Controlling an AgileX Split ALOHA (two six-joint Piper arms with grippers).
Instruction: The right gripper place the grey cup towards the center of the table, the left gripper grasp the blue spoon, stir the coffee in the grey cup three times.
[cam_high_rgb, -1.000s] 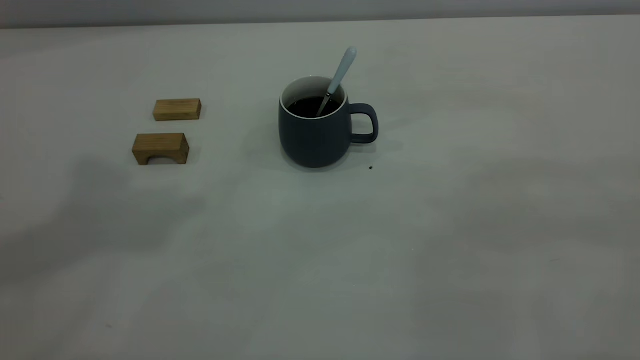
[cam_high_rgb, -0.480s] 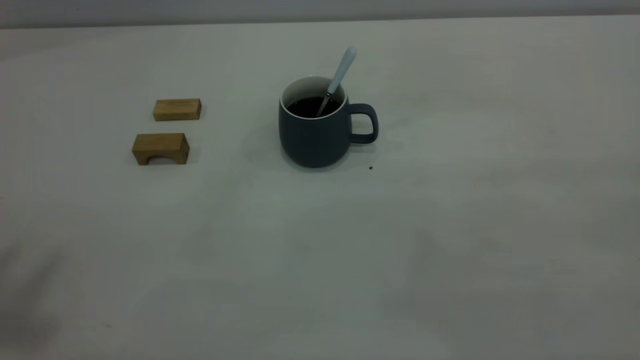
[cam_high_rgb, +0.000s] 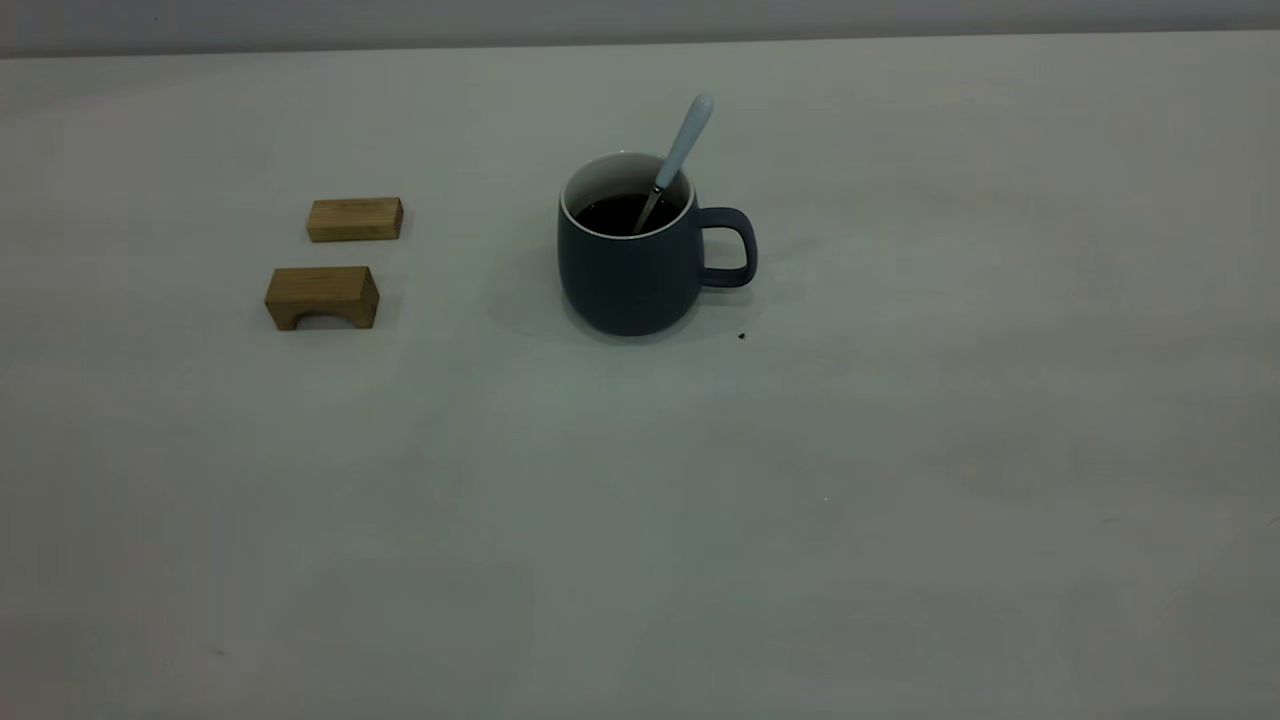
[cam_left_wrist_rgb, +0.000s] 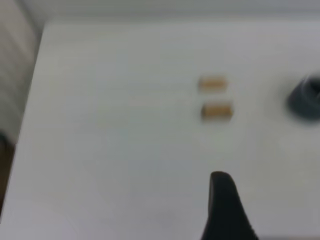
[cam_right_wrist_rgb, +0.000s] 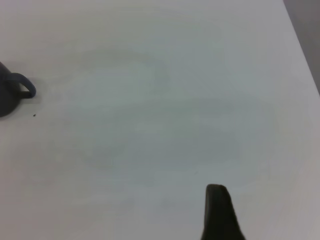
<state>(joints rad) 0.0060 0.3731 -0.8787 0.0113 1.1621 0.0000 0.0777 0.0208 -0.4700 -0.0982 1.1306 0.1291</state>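
Observation:
The grey cup (cam_high_rgb: 630, 270) stands near the middle of the table (cam_high_rgb: 900, 450), handle pointing right, with dark coffee (cam_high_rgb: 625, 212) inside. The blue spoon (cam_high_rgb: 683, 145) leans in the cup, its bowl in the coffee and its pale handle sticking up over the rim; nothing holds it. Neither gripper shows in the exterior view. In the left wrist view my left gripper (cam_left_wrist_rgb: 221, 176) is one dark tip, open and empty, far back from the cup (cam_left_wrist_rgb: 305, 100). My right gripper (cam_right_wrist_rgb: 216, 188) is likewise open and empty, well away from the cup (cam_right_wrist_rgb: 12, 95).
Two tan wooden blocks lie left of the cup: a flat one (cam_high_rgb: 354, 219) and an arched one (cam_high_rgb: 321, 297) nearer the front. A tiny dark speck (cam_high_rgb: 741, 336) sits by the cup's base. The table's left edge (cam_left_wrist_rgb: 30, 100) shows in the left wrist view.
Arm shadows on the table at the left and lower right have faded away. The cup, the spoon and the blocks have not moved.

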